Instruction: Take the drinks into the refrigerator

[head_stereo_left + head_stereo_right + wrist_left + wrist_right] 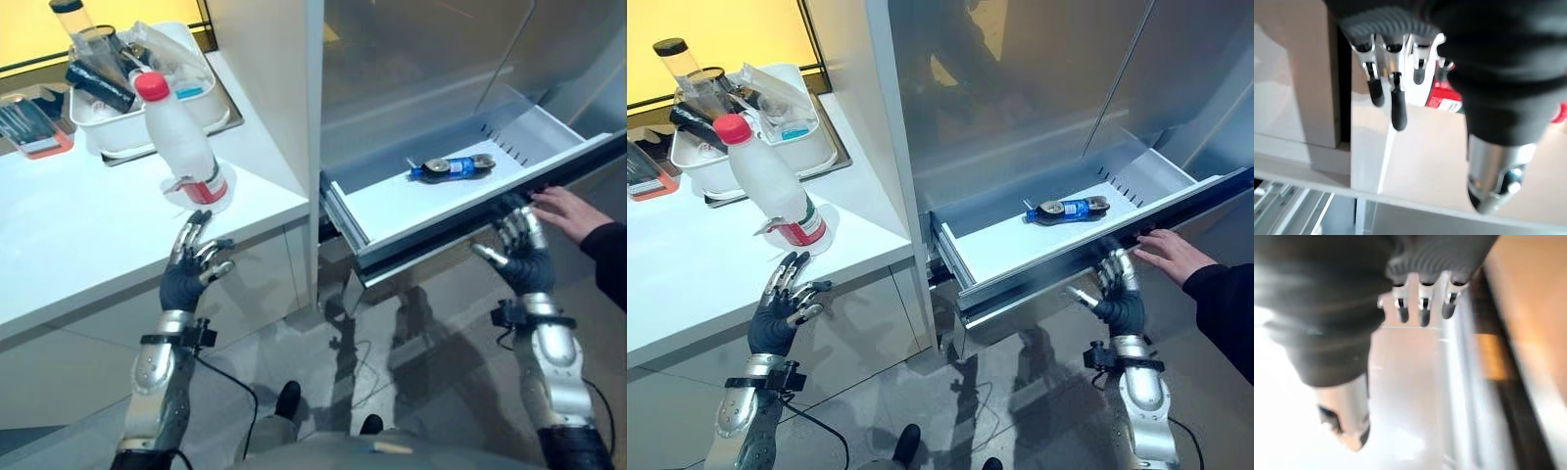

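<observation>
My left hand (188,274) hovers at the worktop (78,235) edge, fingers straight and released, holding nothing. The white plastic bottle (181,137) with the red cap and red label band stands upright just beyond my fingertips, at twelve o'clock from the hand, near the worktop's front corner. My right hand (524,255) has relaxed, extended fingers resting against the front rail of the open refrigerator drawer (392,211); a person's hand (573,211) sits on the same rail at my two o'clock.

One small blue-labelled bottle (453,167) already lies on its side in the drawer, toward the back. The white one is what remains for me to move, I judge.

To do this well I should reach forward and wrap the bottle's waist above the label, thumb opposite the fingers. It is smooth, rounded plastic, tall and narrow at the neck, so a low push would likely tip it. The drawer is a shallow, hard white tray with a slotted wall, and the bottle would fit lying down. Behind the bottle, a white tub (127,132) holds dark cylindrical utensils.
</observation>
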